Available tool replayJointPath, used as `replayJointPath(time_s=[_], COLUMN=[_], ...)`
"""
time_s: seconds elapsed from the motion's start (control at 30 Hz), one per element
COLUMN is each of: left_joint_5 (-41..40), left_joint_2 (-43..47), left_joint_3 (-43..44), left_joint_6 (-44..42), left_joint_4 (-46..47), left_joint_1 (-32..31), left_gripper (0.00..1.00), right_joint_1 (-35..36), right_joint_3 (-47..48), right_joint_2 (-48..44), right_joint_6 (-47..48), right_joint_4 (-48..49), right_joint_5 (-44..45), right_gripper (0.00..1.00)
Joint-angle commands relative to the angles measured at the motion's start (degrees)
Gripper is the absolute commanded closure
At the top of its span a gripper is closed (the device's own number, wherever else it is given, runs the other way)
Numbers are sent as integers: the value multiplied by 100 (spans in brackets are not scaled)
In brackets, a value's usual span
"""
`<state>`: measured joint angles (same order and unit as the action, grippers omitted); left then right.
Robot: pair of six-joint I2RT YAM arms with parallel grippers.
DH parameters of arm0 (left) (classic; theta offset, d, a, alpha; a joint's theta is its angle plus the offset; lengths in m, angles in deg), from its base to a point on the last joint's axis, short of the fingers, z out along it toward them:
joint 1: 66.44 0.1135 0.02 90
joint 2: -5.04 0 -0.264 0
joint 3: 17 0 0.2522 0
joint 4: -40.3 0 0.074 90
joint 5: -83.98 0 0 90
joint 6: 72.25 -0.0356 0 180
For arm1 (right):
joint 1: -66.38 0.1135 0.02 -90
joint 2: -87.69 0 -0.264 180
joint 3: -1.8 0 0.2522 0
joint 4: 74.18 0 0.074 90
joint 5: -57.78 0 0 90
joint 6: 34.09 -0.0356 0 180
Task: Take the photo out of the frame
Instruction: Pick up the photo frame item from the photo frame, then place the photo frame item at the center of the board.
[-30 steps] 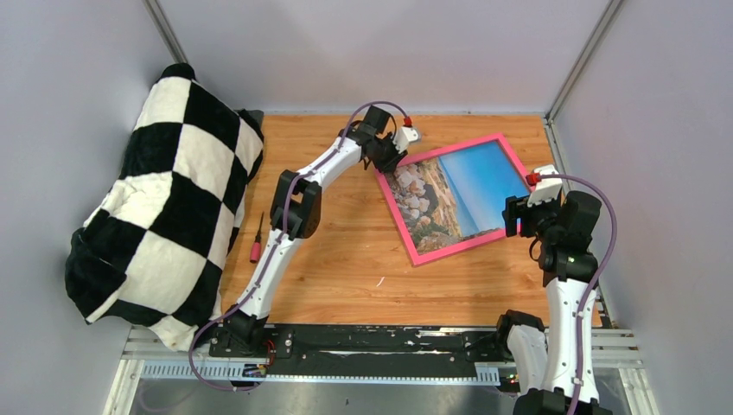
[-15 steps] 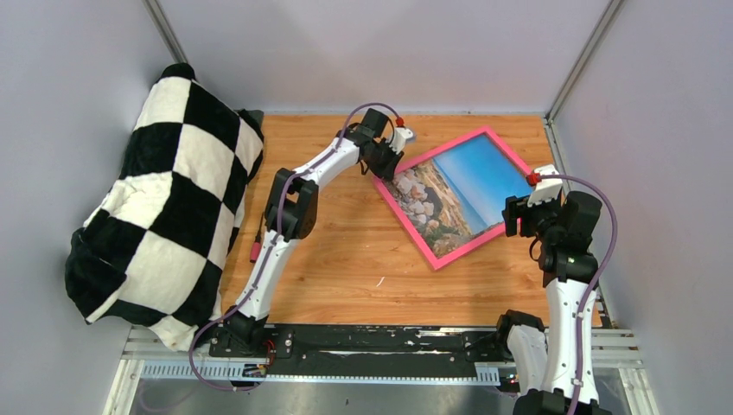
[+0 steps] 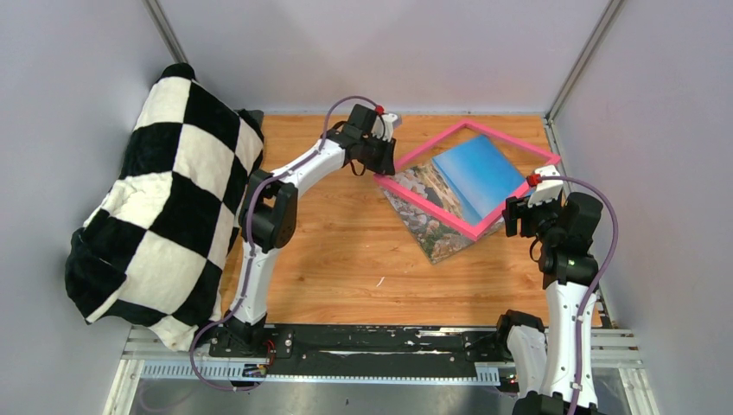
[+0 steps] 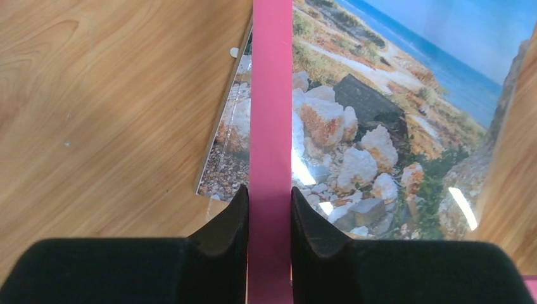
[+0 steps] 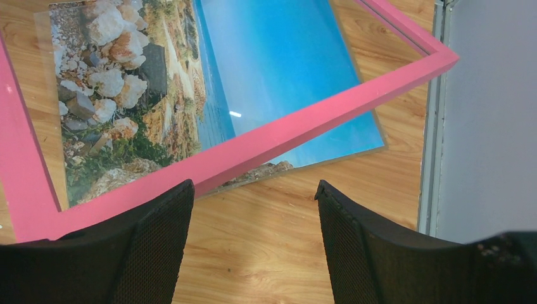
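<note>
Left gripper [image 4: 270,199] pinches frame [image 4: 271,95] by one rail, tilted up. Photo [image 3: 436,229] lies on table [image 3: 346,259] beneath, poking out toward near edge, beside spread, empty right gripper [image 5: 253,193].

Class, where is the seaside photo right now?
In the top view, the thin seaside photo lies on the wooden table, right of centre, under the tilted pink picture frame held by the left gripper, its near corner poking out.
</note>
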<state>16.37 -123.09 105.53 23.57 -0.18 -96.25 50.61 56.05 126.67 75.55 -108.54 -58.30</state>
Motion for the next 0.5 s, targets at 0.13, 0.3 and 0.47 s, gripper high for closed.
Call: replayJointPath(time_s=[0.13,0.3,0.47], left_joint_5=[-370,-473,-465], left_joint_2=[895,1268,1752], left_joint_3=[-615,-1189,-1942], left_joint_6=[824,888,856], left_joint_4=[692,922,1062], left_joint_1=[286,651,1023], left_gripper=[100,100,100], right_joint_1=[-19,-19,-23], right_joint_3=[-94,-101,-94], right_joint_2=[-111,-128,-136], right_joint_6=[110,99,76], right_joint_4=[39,39,47], right_joint_5=[-124,-123,-85], right_gripper=[28,28,28])
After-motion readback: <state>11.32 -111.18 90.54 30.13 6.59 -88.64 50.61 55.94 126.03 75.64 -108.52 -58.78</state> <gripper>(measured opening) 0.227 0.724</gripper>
